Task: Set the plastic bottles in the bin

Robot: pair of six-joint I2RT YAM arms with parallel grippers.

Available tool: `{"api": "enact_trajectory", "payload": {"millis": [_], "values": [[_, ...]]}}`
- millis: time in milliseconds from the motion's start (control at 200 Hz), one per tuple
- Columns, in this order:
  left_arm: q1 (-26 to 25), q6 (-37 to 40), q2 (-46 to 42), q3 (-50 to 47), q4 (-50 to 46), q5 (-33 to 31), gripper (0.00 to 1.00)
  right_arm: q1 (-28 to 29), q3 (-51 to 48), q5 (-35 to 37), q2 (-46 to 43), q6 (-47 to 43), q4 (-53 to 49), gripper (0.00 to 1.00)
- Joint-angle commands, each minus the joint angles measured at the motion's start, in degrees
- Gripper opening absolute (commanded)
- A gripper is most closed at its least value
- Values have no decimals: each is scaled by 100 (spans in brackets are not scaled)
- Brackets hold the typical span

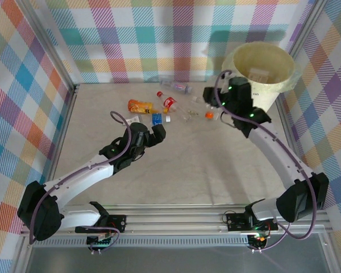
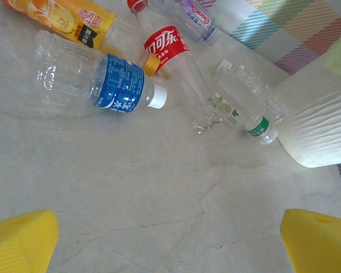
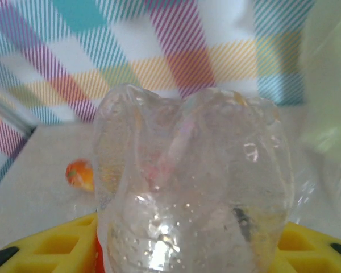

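Because the clear bottle (image 3: pixel 187 187) is thin and squashed between the narrowed fingers of the right gripper (image 1: pixel 211 95), it could buckle and slip out short of the bin (image 1: pixel 271 94), upper right of the top view. The left gripper (image 2: pixel 170 242) is spread wide and empty, near the other bottles (image 1: pixel 169 104) mid-frame.

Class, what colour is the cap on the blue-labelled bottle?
The cap is white; the left wrist view shows it best.

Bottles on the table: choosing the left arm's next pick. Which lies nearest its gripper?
The clear bottle with the blue label and white cap, ahead of the left gripper; no other label is blue.
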Motion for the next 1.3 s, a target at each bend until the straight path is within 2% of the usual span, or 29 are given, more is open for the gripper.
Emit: {"api": "enact_trajectory", "payload": {"millis": [0, 235, 540, 775, 1025, 1190, 1295], "values": [[46, 66, -197, -108, 94, -212, 100, -487, 546, -208, -57, -257, 218, 40], [48, -126, -403, -245, -29, -290, 100, -1445, 1967, -101, 649, -626, -11, 40], [50, -226, -845, -497, -278, -554, 100, -2409, 3599, 249, 1957, -415, -709, 42], [55, -250, -894, -450, -515, -728, 100, -2717, 3404, 1391, 2207, -855, -655, 44], [65, -286, -632, -286, -538, -656, 100, -2778, 2461, 2297, 2172, -1310, 182, 50], [64, -285, -524, -190, -622, -643, 100, -2947, 2490, 2493, 2420, -1293, 82, 53], [77, -335, -490, -180, -681, -699, 100, -2963, 2552, 2786, 2533, -1278, -96, 60]]}}
